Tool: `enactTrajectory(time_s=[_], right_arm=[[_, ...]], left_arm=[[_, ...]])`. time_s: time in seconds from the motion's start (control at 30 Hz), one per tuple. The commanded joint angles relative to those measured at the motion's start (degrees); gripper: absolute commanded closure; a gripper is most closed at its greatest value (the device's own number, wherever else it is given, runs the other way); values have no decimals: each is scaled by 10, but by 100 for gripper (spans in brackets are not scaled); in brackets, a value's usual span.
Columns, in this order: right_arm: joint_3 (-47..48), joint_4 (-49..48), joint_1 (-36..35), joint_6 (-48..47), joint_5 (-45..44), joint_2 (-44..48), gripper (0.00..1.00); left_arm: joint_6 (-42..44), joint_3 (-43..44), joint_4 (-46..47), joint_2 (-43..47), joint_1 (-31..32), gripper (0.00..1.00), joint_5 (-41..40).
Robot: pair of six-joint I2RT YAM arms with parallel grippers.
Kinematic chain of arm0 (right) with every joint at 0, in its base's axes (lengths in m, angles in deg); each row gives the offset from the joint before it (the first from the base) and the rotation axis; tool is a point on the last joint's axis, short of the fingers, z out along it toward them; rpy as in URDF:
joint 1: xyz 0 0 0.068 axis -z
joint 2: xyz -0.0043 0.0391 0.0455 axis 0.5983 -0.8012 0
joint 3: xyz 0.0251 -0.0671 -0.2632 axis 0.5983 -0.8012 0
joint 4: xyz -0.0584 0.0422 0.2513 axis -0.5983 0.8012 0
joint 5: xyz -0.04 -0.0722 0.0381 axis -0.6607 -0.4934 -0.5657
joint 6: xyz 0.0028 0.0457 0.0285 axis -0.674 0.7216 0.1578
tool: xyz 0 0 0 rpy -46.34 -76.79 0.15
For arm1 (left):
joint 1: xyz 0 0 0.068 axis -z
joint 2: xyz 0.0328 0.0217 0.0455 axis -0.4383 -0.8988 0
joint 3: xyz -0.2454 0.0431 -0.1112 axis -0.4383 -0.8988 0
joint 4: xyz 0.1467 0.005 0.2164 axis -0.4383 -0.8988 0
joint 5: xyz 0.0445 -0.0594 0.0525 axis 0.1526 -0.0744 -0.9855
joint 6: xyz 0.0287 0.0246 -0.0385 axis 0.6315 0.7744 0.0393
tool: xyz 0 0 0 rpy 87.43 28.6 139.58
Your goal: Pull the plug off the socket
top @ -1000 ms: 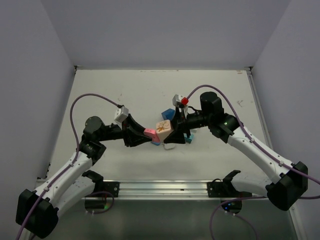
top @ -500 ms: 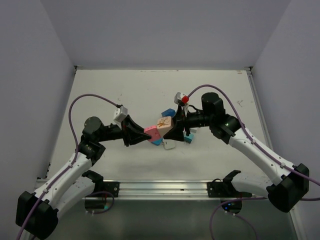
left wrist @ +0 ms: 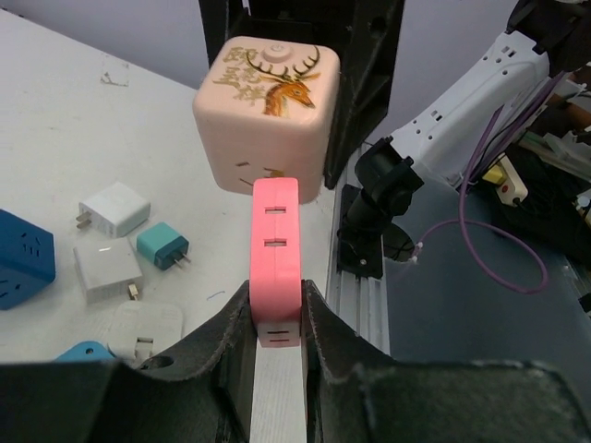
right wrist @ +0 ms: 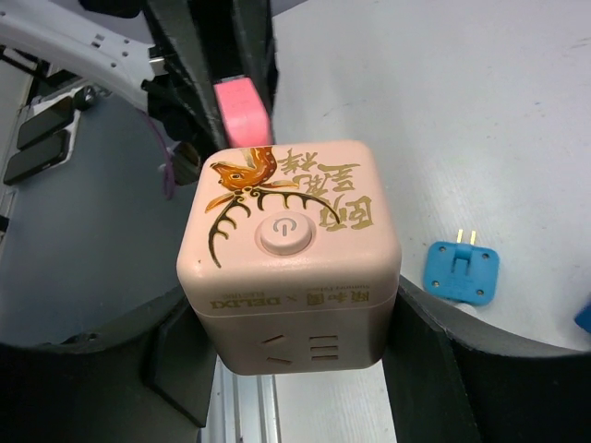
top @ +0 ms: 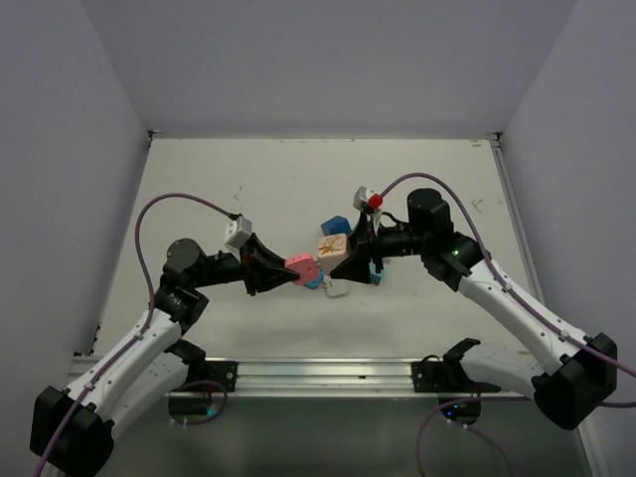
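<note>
**While the socket is braced, the plug is drawn out**

Because a plug can only be freed against resistance, the work is shared between both arms, above the table (top: 248,179). The pink plug (left wrist: 275,249) is clenched at its near end by the left gripper (left wrist: 277,318). Most of its length is left projecting straight ahead of the fingertips, so that the pull can be made along the line of the pins. The cube socket (right wrist: 291,268) is grasped on two opposite sides by the right gripper (right wrist: 291,355), with its power button (right wrist: 282,234) turned toward the wrist and the outlet face kept clear of the fingers.

The plug's far end is seen a small gap away from the cube just beyond the left gripper. The pins are already out. Both pieces appear to be held in the air, above the spare adapters (left wrist: 111,208) lying on the table to the right of the left gripper, presumably so that nothing is snagged. A straight, opposed pull is judged to have been called for; a skewed one could have bent the pins.
</note>
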Motion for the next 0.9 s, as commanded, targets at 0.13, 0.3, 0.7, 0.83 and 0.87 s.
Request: enactTrajectory(time_s=[0.13,0.3,0.7,0.83,0.87], right_arm=[[-19,-25,89,16,6,39,100],[-13,-3,117,13,-26,49,100],[-49,41,147,66,-223,78,100],[-70,43,151,89,-290,100,100],[-80,43,152,100,-314,102,100]], left_arm=[[-5,-11,50,38,0,100,9],[-12,-21,39,32,0,100,-14],[-26,0,-140,-135,-6,100,-215],[-50,-4,-128,-188,-12,100,-235],[-52,-4,-126,-196,-14,100,-243]])
